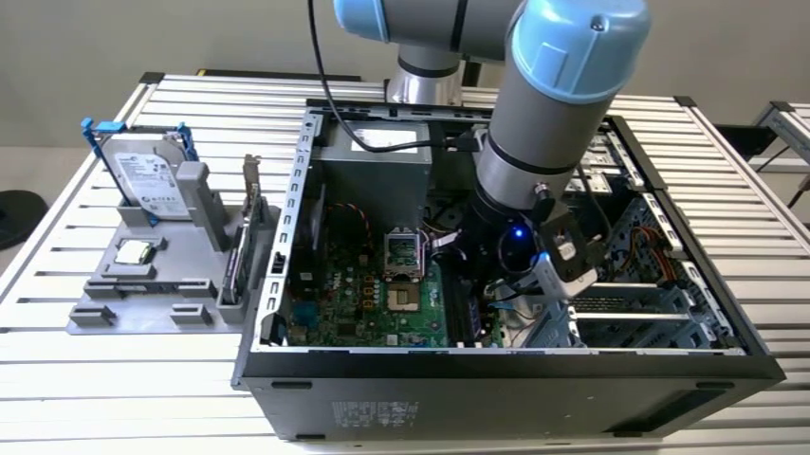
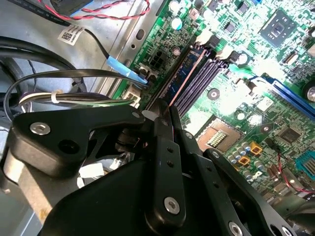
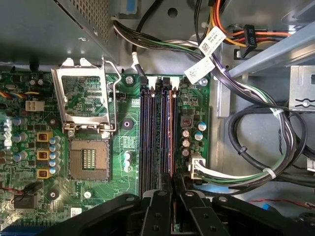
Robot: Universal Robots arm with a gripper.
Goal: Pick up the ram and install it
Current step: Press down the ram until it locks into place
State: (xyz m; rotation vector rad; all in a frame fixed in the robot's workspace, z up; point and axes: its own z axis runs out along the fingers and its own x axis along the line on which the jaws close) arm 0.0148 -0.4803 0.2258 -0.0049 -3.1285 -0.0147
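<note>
Grey plastic tray (image 1: 152, 303) first, out at nine o'clock from the open case (image 1: 506, 379) in the exterior view. It carries the silver hard drive (image 1: 146, 180) in its blue brackets and the small square processor (image 1: 135, 252), both untouched.

Moving across, the green motherboard (image 1: 341, 303) lies flat in the case with its empty socket (image 1: 400, 256) near the middle. At about three o'clock from that socket, the arm has its gripper (image 3: 170, 178) down among the memory slots.

In both wrist views the black fingers (image 3: 160, 196) are drawn close together, pinching the middle of the ram (image 3: 170, 132). The ram stands on edge in line with one of the dark slots, and the second wrist view shows its blue label along the slot (image 2: 184, 73).

I'd judge the pick-up done and the installing step in hand. I can't tell whether the stick is fully seated or only resting in the slot's mouth. This step calls for the stick to stay square to the slot and be pressed straight down, clear of the nearby cable bundle (image 3: 256, 167).
</note>
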